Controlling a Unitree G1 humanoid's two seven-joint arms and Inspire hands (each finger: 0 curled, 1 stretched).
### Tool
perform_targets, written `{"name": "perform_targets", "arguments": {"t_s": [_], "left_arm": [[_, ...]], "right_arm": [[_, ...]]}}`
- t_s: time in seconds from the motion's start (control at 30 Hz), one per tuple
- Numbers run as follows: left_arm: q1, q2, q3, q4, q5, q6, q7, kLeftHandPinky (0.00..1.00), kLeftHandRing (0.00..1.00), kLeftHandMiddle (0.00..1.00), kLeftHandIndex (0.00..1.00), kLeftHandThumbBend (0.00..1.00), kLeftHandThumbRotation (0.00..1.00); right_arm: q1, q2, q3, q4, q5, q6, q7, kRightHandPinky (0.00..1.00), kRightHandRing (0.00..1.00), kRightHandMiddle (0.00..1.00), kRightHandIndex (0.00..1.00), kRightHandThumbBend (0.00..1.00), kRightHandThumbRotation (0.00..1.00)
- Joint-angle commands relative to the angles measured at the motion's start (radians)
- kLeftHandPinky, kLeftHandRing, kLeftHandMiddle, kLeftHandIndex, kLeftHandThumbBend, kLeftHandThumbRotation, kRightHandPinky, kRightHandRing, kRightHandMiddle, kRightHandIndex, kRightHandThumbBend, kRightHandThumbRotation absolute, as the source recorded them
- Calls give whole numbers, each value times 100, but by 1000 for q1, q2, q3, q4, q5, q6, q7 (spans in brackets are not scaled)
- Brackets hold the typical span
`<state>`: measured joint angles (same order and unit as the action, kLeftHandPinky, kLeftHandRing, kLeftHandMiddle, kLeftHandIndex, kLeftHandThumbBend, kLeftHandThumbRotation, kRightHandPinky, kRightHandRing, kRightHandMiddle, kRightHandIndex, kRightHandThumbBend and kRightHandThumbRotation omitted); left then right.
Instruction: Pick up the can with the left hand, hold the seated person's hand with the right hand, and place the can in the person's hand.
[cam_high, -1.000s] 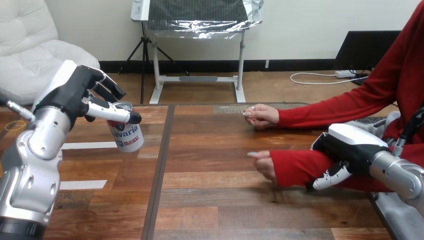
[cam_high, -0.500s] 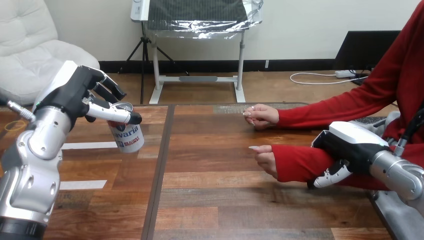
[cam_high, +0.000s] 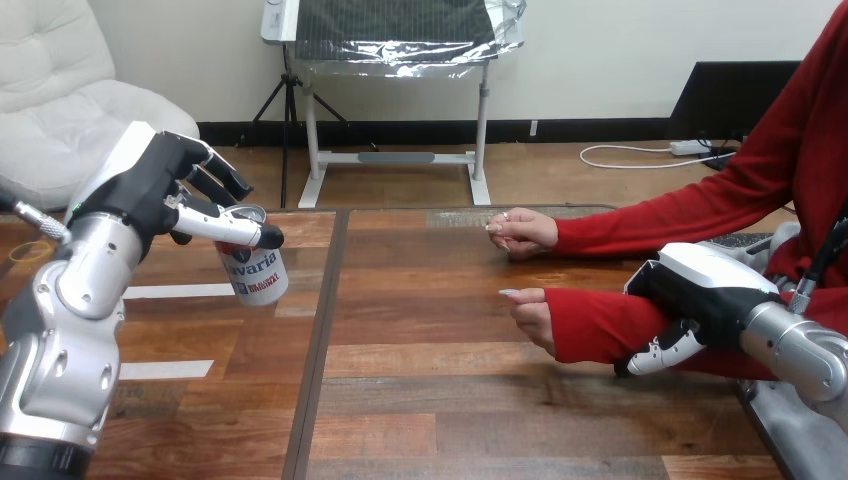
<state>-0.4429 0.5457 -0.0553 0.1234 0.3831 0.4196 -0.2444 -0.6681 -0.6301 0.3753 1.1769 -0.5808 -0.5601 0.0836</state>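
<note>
A white can (cam_high: 256, 273) with red and blue print hangs tilted above the table's left part. My left hand (cam_high: 158, 190) is shut on it, the thumb lying across its top rim. At the right, my right hand (cam_high: 704, 288) lies over the person's red-sleeved forearm (cam_high: 600, 322), its fingers (cam_high: 660, 350) curled down round the sleeve. The person's nearer hand (cam_high: 530, 317) sticks out of that sleeve, held just above the wood with fingers loosely bent. The person's farther hand (cam_high: 520, 232) rests on the table behind it.
The wooden table (cam_high: 430, 400) has a dark seam (cam_high: 318, 340) running front to back between the can and the person's hands. Two white tape strips (cam_high: 170, 291) lie on the left panel under and near the can.
The person's nearer hand and forearm have risen a little off the table with my right hand on the sleeve. The can and my left hand have stayed where they were.
</note>
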Motion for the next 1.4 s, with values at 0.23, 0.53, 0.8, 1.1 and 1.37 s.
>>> {"name": "perform_targets", "arguments": {"t_s": [0.23, 0.53, 0.8, 1.1, 1.37], "left_arm": [[-100, 25, 24, -55, -2, -23, 0, 29, 34, 42, 45, 74, 0], [-105, 23, 24, -55, -4, -30, -1, 28, 34, 42, 45, 74, 0], [-108, 22, 23, -52, -6, -38, 0, 28, 33, 41, 44, 74, 0], [-114, 18, 22, -51, -11, -39, -5, 28, 33, 41, 44, 74, 0], [-122, 12, 15, -52, -12, -31, -7, 27, 33, 41, 44, 74, 0]], "right_arm": [[-27, 19, -50, -23, 74, -56, -20, 21, 24, 30, 30, 60, 15], [-37, 12, -67, -40, 101, -64, -4, 18, 22, 28, 29, 57, 22], [-47, 3, -74, -53, 111, -73, -8, 18, 22, 28, 29, 56, 25], [-62, 0, -86, -58, 122, -102, -13, 19, 22, 28, 30, 57, 27], [-76, 1, -86, -63, 129, -130, -11, 17, 20, 26, 27, 57, 34]]}}
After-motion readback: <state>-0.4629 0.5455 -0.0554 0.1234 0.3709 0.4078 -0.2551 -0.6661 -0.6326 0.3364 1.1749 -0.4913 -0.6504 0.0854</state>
